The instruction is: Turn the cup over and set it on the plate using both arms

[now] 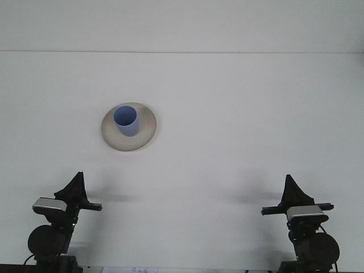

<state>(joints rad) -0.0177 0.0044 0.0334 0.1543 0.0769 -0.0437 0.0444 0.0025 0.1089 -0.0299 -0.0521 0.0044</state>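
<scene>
Blue cup (126, 121) stands upright, mouth up, on the beige plate (129, 127), slightly left of plate centre. Plate sits on the white tabletop (239, 114). Left end effector (74, 189) and right end effector (291, 192) are both well short of the plate, at the near edge; cannot tell whether either is apart or together. Judgement: flip and placement look done, left arm at rest, right arm still moving. No further move seems called for.

Bright even light; soft faint shadows on table (239, 114); slightly grainy
</scene>
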